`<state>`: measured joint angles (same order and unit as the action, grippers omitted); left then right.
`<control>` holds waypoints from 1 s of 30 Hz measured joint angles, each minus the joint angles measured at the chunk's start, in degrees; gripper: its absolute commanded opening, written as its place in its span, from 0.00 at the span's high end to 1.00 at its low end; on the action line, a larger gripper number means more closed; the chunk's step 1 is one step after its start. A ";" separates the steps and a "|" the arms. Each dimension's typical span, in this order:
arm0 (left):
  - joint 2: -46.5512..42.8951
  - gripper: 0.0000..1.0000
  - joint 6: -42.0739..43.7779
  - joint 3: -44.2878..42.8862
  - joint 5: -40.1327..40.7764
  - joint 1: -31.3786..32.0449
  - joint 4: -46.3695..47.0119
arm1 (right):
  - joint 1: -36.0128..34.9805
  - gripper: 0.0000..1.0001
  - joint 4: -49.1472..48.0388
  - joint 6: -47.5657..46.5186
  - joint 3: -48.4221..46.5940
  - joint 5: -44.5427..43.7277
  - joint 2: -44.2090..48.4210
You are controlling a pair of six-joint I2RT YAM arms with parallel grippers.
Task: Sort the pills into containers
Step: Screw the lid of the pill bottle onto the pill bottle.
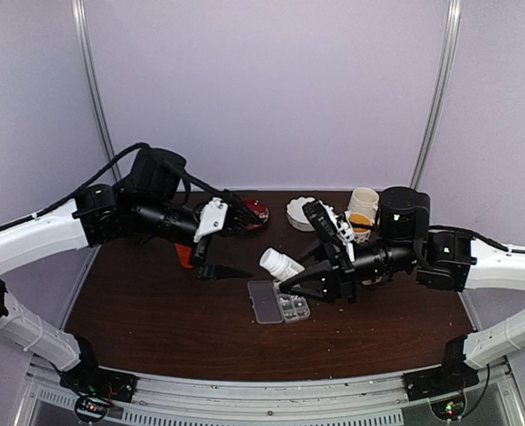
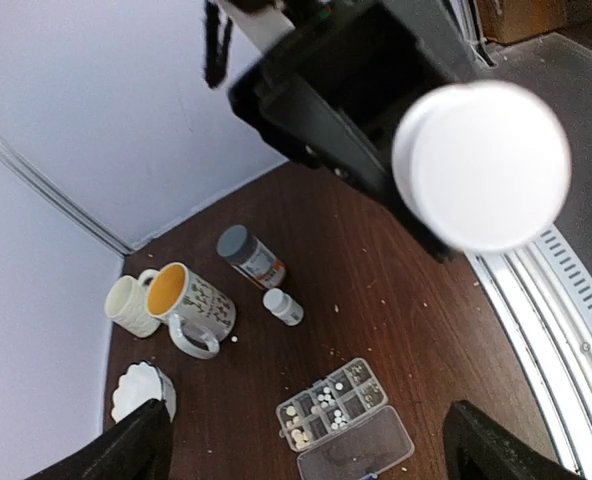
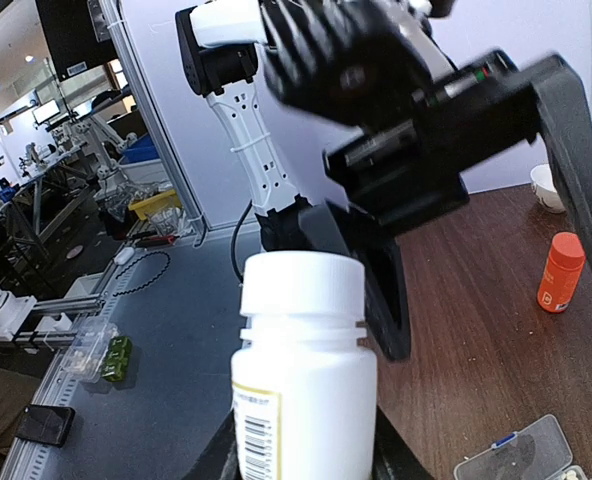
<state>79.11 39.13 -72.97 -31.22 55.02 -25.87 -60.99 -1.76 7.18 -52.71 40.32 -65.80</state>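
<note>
Room first: I see bare dark-brown tabletop (image 1: 156, 328) between the clear, flat, rectangular plastic pill box (image 1: 291, 309) and the near rail (image 1: 262, 390), widest on the left. The box sits mid-table, long axis roughly near-to-far, lid (image 1: 264, 302) lying open flat (on its left side). Tiny whitish pills (image 2: 321, 400) lie in its cells (image 2: 361, 390). My left gripper (image 1: 218, 266) gapes wide, holding nothing; my right gripper (image 1: 296, 277) clamps a white plastic bottle (image 1: 278, 263), raised beside the box.
</note>
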 measured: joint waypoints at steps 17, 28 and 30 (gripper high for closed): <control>-6.12 0.14 -47.25 -1.27 -0.17 -0.55 10.73 | -0.07 1.00 1.84 -8.11 -0.24 -9.44 0.70; -5.53 0.34 -55.41 1.22 -7.32 0.31 10.99 | -0.15 1.00 4.00 -9.88 -4.11 -10.23 -1.46; -5.40 0.40 -55.54 1.22 -7.78 0.39 10.91 | -0.15 1.00 4.31 -9.92 -4.33 -10.21 -1.95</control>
<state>73.71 -16.40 -71.75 -39.00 55.42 -14.96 -61.14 2.55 -2.74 -57.04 30.11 -67.75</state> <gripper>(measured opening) 0.672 0.308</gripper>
